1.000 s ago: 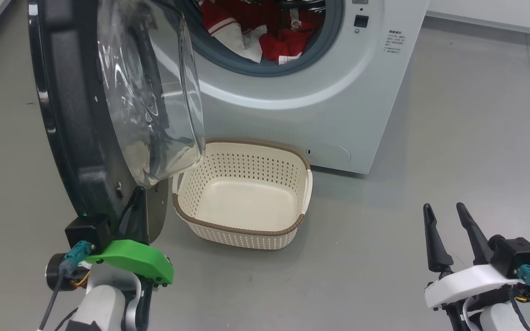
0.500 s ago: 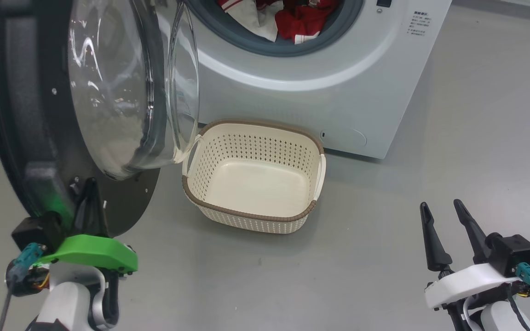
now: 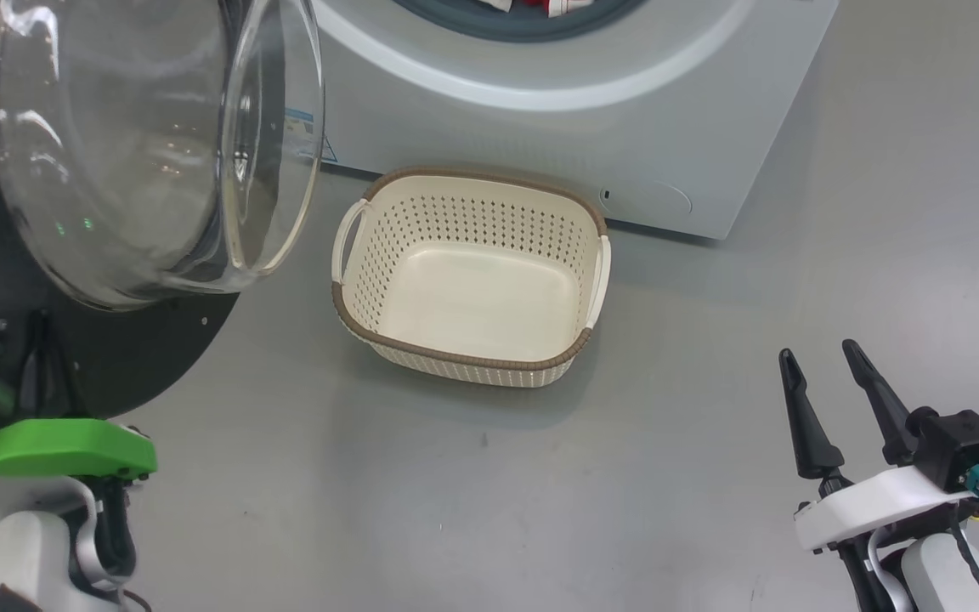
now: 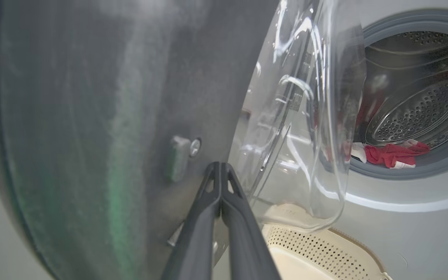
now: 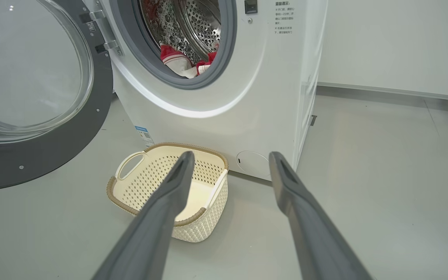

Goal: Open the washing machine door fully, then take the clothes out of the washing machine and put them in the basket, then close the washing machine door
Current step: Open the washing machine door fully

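Stiff, heavy-looking washing machine door (image 3: 116,153) is judged best pushed at its dark rim by the closed, empty left gripper (image 4: 221,173); right gripper (image 3: 817,350) is held spread, empty.

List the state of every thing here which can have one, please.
washing machine door: open, swung wide to the side.
washing machine: mouth uncovered.
clothes: lying inside the washing machine.
basket: upright, empty.
left gripper: shut, tips by the door's inner face.
right gripper: open, empty.
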